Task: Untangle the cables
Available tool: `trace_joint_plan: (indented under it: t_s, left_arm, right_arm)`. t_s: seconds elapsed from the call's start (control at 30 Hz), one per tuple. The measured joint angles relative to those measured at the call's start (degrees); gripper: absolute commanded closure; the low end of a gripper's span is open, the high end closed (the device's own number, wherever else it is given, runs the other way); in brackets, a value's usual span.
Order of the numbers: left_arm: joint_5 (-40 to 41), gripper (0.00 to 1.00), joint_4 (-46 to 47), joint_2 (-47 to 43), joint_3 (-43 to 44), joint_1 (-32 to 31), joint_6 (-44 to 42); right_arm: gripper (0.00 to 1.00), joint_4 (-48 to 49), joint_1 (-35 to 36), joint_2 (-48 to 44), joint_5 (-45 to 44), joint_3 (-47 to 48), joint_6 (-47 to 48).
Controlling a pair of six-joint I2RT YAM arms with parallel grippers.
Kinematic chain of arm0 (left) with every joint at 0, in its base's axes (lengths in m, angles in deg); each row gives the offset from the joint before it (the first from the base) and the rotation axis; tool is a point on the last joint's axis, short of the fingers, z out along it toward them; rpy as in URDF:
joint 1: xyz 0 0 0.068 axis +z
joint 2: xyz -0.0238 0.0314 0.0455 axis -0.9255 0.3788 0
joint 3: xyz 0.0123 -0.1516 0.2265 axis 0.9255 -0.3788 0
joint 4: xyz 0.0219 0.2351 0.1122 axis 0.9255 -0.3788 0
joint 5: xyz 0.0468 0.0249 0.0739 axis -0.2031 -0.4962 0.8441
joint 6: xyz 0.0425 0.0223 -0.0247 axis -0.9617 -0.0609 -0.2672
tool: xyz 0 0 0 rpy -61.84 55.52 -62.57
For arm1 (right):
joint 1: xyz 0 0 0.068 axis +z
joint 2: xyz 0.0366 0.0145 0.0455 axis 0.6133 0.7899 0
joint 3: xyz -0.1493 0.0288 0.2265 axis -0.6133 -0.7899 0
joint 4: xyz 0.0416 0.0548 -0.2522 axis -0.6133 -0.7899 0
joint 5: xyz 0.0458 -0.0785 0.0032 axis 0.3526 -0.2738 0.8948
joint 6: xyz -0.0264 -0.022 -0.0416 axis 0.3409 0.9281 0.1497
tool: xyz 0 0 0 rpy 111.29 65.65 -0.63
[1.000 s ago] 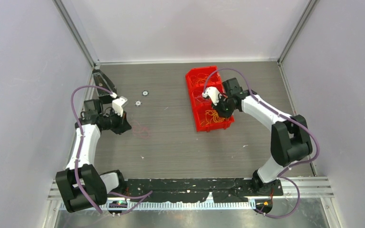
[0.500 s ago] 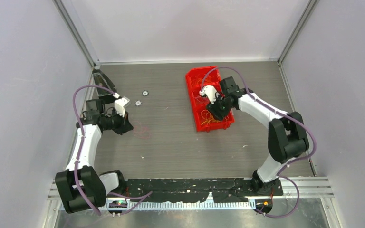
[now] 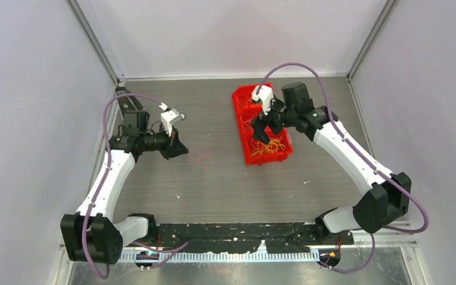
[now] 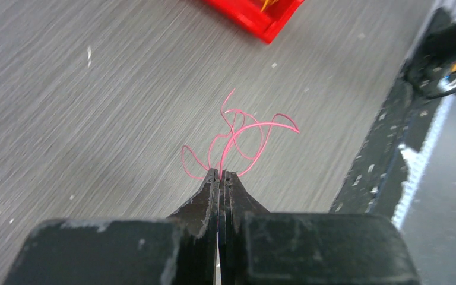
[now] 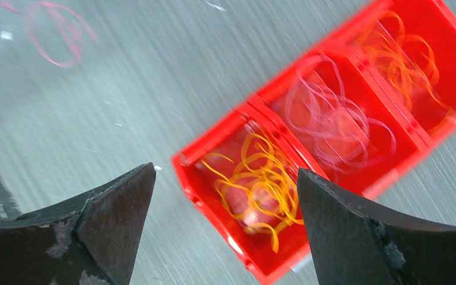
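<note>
My left gripper [image 4: 220,173] is shut on a small tangle of pink-red cables [image 4: 237,127], which fan out from its tips well above the grey table. From the top view this gripper [image 3: 179,149] is left of centre, and the pink-red cables [image 3: 203,159] are faint beside it. My right gripper [image 3: 261,127] hovers open over the red bin [image 3: 240,127] with nothing between its fingers. In the right wrist view this gripper [image 5: 225,170] frames yellow-orange cables [image 5: 261,184] in the bin's nearest compartment. Pale pink cables [image 5: 332,119] fill the middle compartment and orange cables [image 5: 404,53] the far one.
The red bin [image 5: 184,163] has three compartments and stands right of centre on the table. A black strip [image 3: 243,228] runs along the near edge by the arm bases. Enclosure walls close in the left, back and right sides.
My right gripper has opened wide and lifted back over the bin, leaving yellow-orange strands inside. My left arm has swung to the right, carrying the pink-red tangle toward the table's middle.
</note>
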State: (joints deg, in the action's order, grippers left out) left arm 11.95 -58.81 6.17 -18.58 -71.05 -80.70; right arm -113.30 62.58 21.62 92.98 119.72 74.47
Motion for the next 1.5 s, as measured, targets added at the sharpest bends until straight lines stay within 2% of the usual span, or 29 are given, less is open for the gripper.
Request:
trace_joint_plan:
  t_s: [0.17,0.4,0.67,0.73,0.8,0.87,0.97,1.0,1.07,1.13,1.2,1.27,1.33,1.43,1.5]
  left_arm:
    - [-4.2,1.00,2.7,1.8,5.0,-2.5,6.6]
    - [-6.9,1.00,9.4,2.2,5.5,-5.9,14.2]
    - [-8.8,1.00,17.8,2.3,5.5,-7.8,23.7]
    - [-9.0,1.00,19.1,2.3,5.5,-7.8,25.1]
    - [-9.2,1.00,19.8,2.3,5.5,-7.8,26.2]
    - [-9.4,1.00,20.6,2.2,5.2,-7.8,27.1]
    - [-9.6,1.00,21.4,1.9,3.9,-7.8,28.0]
    - [-9.6,1.00,21.5,1.8,3.3,-7.8,28.1]
    - [-9.4,1.00,21.4,1.7,2.1,-7.4,27.8]
    - [-8.8,0.99,20.7,1.7,1.3,-7.1,27.1]
    - [-7.6,0.80,20.2,1.7,0.7,-7.1,25.8]
    - [-6.3,0.71,19.5,2.0,0.5,-7.3,24.5]
    - [-4.8,0.57,18.0,2.8,0.6,-7.0,23.4]
    - [-2.9,0.43,15.4,4.9,1.1,-6.8,22.6]
    - [-1.4,0.39,13.4,5.4,1.2,-6.8,21.6]
  right_arm:
    - [0.05,4.0,7.4,-0.5,5.4,0.2,-4.5]
    - [0.05,12.5,17.7,1.6,10.1,0.6,-11.5]
    - [0.01,20.5,19.6,9.4,10.3,2.6,-16.9]
    - [0.12,21.4,19.6,10.8,9.4,2.5,-17.0]
    - [0.31,21.8,19.6,11.5,8.7,2.2,-16.7]
    - [0.56,21.9,19.6,11.6,8.2,1.7,-16.6]
    - [0.78,22.2,19.4,11.5,8.1,1.2,-16.5]
    - [0.89,22.3,19.1,11.4,7.9,1.0,-16.8]
    - [0.94,22.1,18.5,10.8,7.8,0.3,-17.2]
    - [0.94,21.8,17.6,10.0,7.8,0.1,-17.6]
    - [0.94,21.8,15.9,9.1,8.5,0.1,-18.3]
    - [0.95,21.5,14.3,8.2,9.0,0.1,-18.4]
    - [0.95,21.0,12.1,7.5,9.0,0.2,-18.4]
    - [0.95,19.7,7.7,7.3,9.1,1.1,-18.1]
    - [0.95,17.7,4.8,7.4,9.2,2.4,-17.3]
